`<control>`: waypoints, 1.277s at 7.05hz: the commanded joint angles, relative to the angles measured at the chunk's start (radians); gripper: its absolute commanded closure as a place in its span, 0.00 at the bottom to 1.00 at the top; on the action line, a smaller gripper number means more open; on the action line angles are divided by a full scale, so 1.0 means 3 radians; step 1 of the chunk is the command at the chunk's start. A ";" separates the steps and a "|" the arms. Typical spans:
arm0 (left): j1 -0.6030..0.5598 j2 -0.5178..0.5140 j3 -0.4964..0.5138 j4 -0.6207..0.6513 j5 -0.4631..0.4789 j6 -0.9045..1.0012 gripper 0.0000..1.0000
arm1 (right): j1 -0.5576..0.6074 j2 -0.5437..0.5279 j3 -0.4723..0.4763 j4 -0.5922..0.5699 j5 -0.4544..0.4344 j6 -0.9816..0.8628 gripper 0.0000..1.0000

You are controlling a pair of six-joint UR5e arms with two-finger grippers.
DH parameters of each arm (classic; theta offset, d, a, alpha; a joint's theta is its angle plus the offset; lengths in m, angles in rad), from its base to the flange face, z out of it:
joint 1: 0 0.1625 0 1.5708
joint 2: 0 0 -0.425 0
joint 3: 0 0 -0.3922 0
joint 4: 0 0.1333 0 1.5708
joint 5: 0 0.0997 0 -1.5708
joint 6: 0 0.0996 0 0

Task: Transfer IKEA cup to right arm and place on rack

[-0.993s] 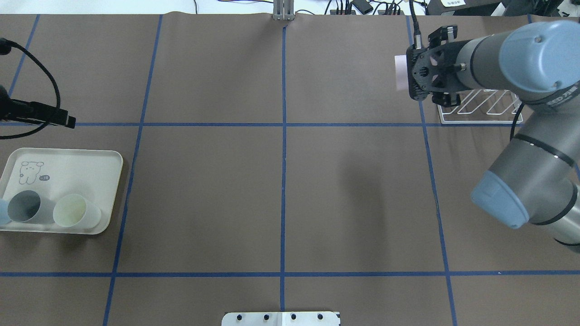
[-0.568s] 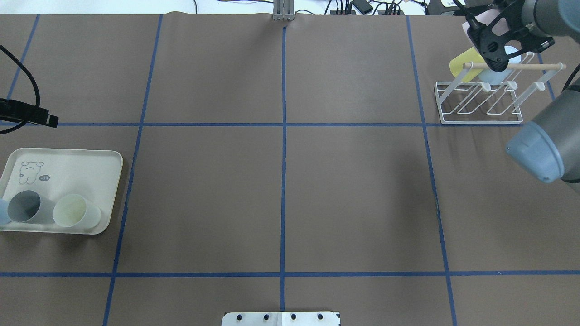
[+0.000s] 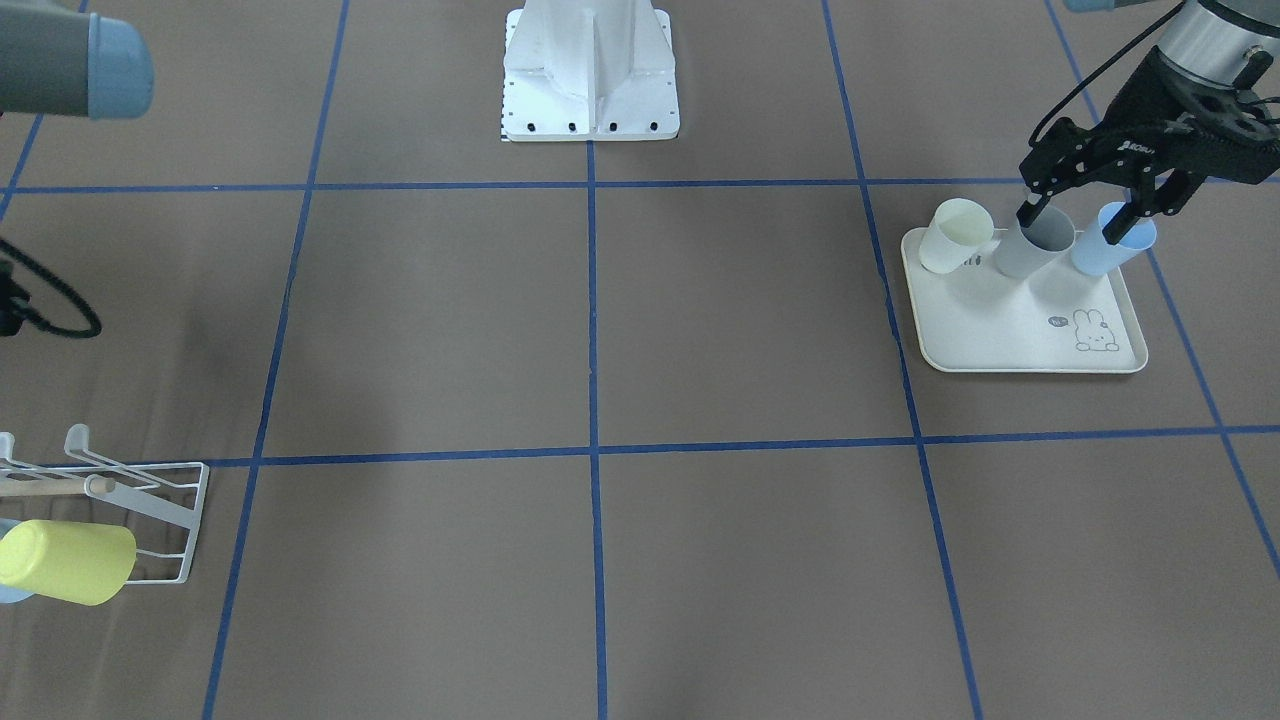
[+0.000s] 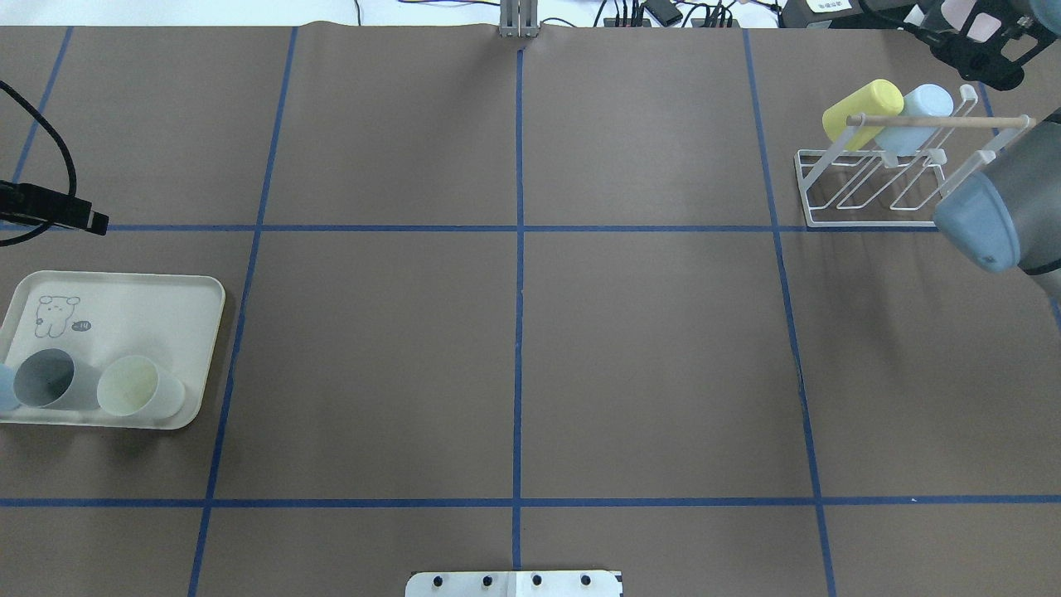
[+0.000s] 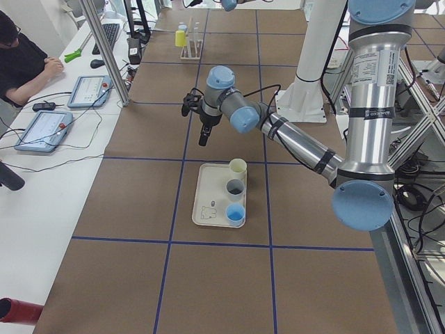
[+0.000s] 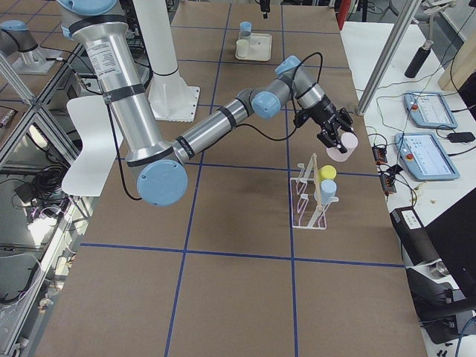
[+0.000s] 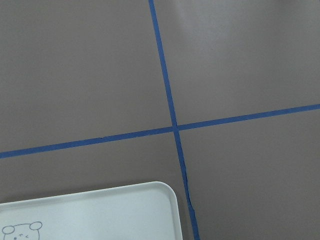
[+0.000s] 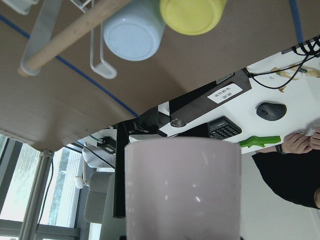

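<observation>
Brown paper desk [image 4: 646, 356] with blue tape lines: you see the black right pincer [image 6: 332, 136] clenched on the pale pink plastic cup [image 8: 182, 190], in the air just past the white wire rack [image 4: 870, 217], not touching it. Your black left pincer [image 3: 1075, 218] hangs released near the cream rabbit-print tray [image 3: 1000, 320].

Brown table [image 4: 514, 348] (blue-taped grid), rack [image 4: 872, 186], tray [image 4: 149, 307]

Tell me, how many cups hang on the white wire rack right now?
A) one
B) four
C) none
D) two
D: a yellow cup and a pale blue cup sit on the rack, while a pink cup is off it, held in the right claw.
</observation>
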 commanded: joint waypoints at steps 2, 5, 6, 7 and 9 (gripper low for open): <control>0.0003 -0.0010 0.0007 0.0000 0.0004 -0.0014 0.00 | 0.0058 -0.0054 -0.0783 0.0997 -0.0010 -0.0181 0.74; 0.0003 -0.0015 0.0017 0.0000 -0.0001 -0.0014 0.00 | 0.0043 -0.0207 -0.0912 0.1283 -0.0025 -0.0146 0.73; 0.0003 -0.0015 0.0017 0.0000 0.0004 -0.0014 0.00 | 0.0028 -0.0213 -0.0968 0.1340 -0.0030 -0.0135 0.72; 0.0003 -0.0015 0.0017 0.0000 -0.0001 -0.0014 0.00 | 0.0002 -0.0284 -0.0984 0.1407 -0.0035 -0.0085 0.72; 0.0003 -0.0015 0.0033 0.0000 0.0004 -0.0014 0.00 | -0.0095 -0.0356 -0.0979 0.1510 -0.0096 0.0038 0.72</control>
